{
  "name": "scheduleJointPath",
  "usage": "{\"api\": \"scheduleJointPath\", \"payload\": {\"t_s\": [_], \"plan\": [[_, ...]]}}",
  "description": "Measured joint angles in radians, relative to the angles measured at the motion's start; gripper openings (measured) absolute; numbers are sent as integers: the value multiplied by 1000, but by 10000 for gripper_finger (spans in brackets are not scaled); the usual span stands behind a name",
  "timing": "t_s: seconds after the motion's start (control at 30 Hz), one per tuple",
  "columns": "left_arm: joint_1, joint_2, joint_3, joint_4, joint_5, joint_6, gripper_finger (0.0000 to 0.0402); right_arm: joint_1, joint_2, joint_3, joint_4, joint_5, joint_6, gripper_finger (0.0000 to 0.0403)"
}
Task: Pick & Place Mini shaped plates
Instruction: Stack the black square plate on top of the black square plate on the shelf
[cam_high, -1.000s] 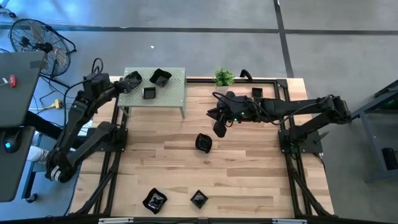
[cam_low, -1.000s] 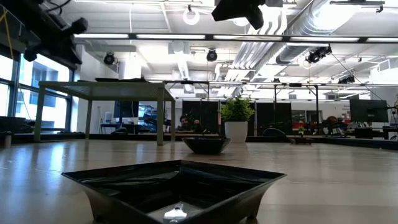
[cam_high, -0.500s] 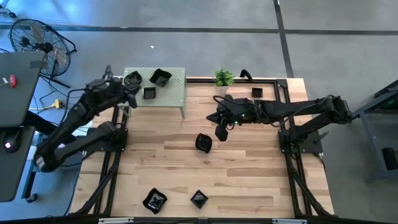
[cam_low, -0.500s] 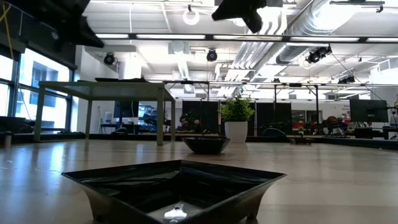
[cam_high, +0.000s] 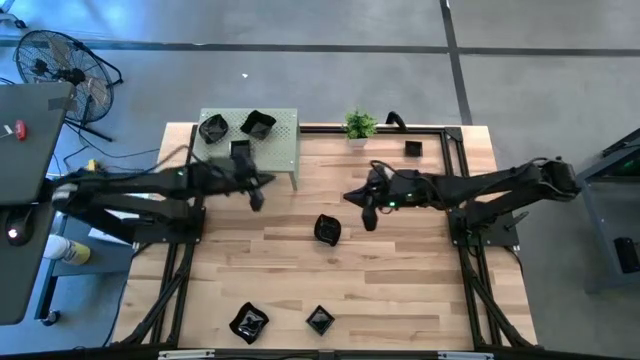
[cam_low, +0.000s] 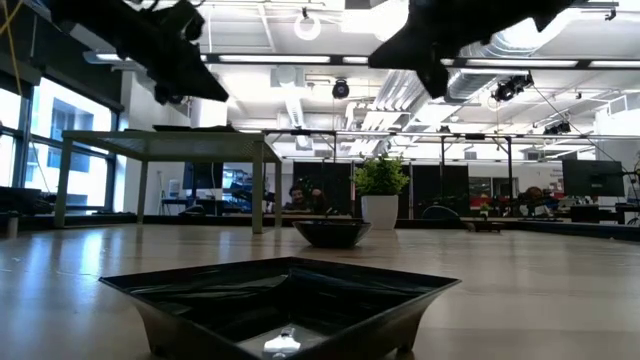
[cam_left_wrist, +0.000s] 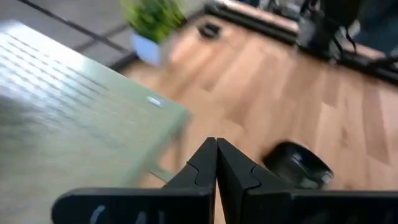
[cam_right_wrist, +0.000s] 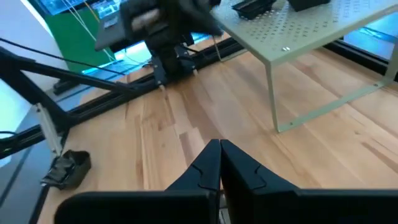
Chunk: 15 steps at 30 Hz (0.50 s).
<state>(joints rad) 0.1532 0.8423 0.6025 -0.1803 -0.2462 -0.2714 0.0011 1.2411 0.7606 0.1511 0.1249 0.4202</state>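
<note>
Nearest me, two glossy black mini plates are sitting at the wooden table's (cam_high: 400, 290) front edge: a wavy-edged one (cam_high: 248, 322) and a square one (cam_high: 319, 320). Further in, a round black dish (cam_high: 327, 229) is lying mid-table, untouched. I am holding both arms above it. The left gripper (cam_high: 256, 198) is hanging just off the corner of the pale green perforated stand (cam_high: 280, 150), fingers pressed together and carrying nothing. The right gripper (cam_high: 370, 214) is hovering just beside the round dish, also closed and empty. I judge that this dish is the next pick. Farthest back, three black plates (cam_high: 240, 130) are resting on the stand, presumably the drop-off.
</note>
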Motion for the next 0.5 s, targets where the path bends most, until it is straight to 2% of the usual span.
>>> {"api": "scheduleJointPath", "payload": {"t_s": [0.27,0.5], "plan": [[-321,241,1,64,-153,-273,0,-3,-195,-114,-6,-20,-26,2],[-455,471,115,25,-176,-446,0,-8,-282,-185,-18,-38,-58,3]]}}
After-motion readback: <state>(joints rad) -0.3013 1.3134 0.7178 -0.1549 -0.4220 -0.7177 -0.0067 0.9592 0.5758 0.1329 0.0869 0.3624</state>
